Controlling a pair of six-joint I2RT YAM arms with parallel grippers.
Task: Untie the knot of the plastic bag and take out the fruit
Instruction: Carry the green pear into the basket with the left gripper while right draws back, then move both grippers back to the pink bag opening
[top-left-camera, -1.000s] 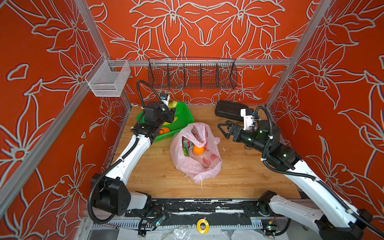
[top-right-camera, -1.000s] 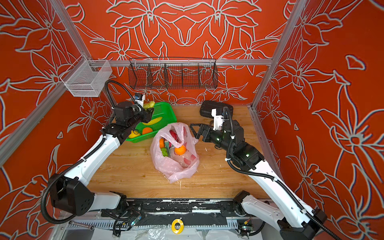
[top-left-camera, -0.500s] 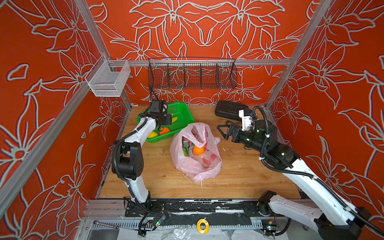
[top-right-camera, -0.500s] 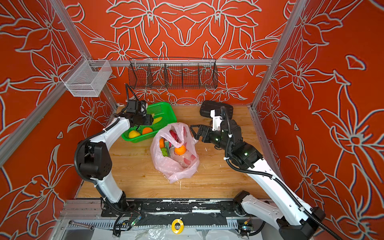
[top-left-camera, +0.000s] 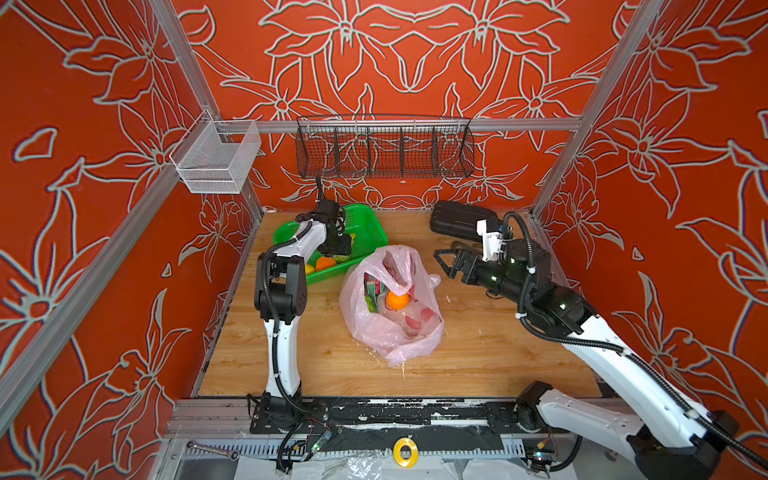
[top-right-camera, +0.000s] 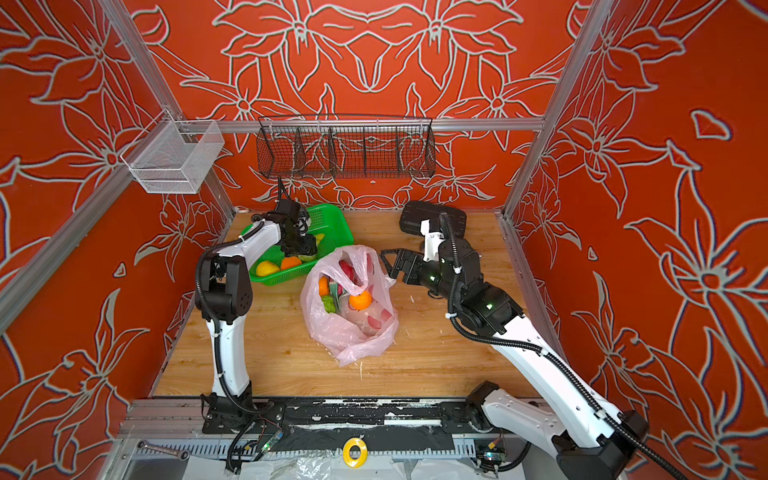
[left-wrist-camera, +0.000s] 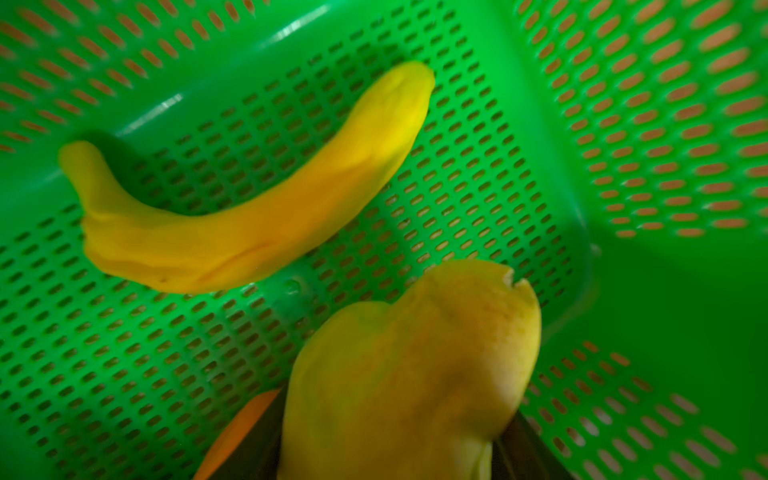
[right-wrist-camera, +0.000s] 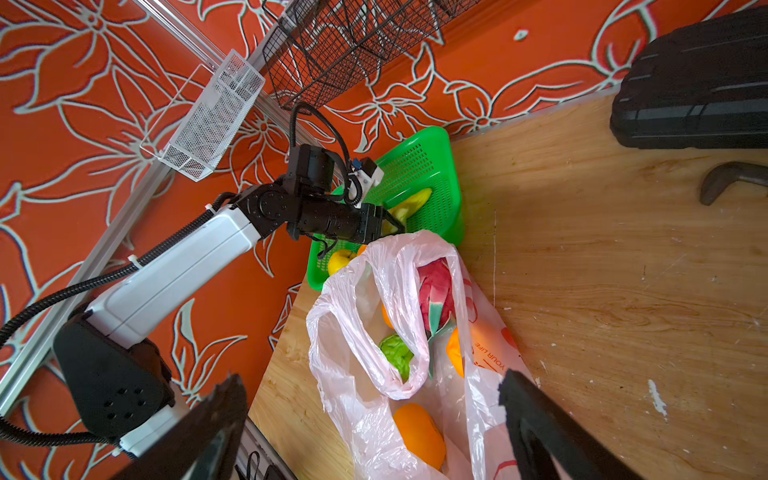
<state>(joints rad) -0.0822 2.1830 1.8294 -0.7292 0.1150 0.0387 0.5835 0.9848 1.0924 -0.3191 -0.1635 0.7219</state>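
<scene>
At the upper left of both top views a white mesh basket (top-left-camera: 216, 160) hangs from the rail, the wallpaper showing through its sides. Below and to its right, at the left rear of the wooden table (top-left-camera: 478, 357), sits a green basket (top-left-camera: 368, 224). Its near end holds a round yellow fruit (top-right-camera: 267, 268) beside an orange fruit (top-right-camera: 291, 262), and a banana (left-wrist-camera: 249, 199) lies on its perforated floor. The left gripper (top-left-camera: 340, 248) reaches into this basket, its jaws pinching a yellow-green fruit (left-wrist-camera: 411, 374) just above the floor, near the banana. A black wire basket (top-left-camera: 384, 145) with dividers hangs on the back wall at upper centre. In the middle of the table, touching the green basket's near corner, lies the plastic bag (top-left-camera: 390, 332); its mouth gapes and a handle loop (top-left-camera: 401, 274) flops loose over the opening. Inside it lie an orange (top-left-camera: 395, 300), a green fruit (top-right-camera: 329, 303) and a pink dragon fruit (right-wrist-camera: 434, 286). Just right of the bag's rim hovers the right gripper (top-left-camera: 442, 264), jaws spread wide with nothing between them. Behind it, at the right rear, rests a black case (top-left-camera: 457, 218).
</scene>
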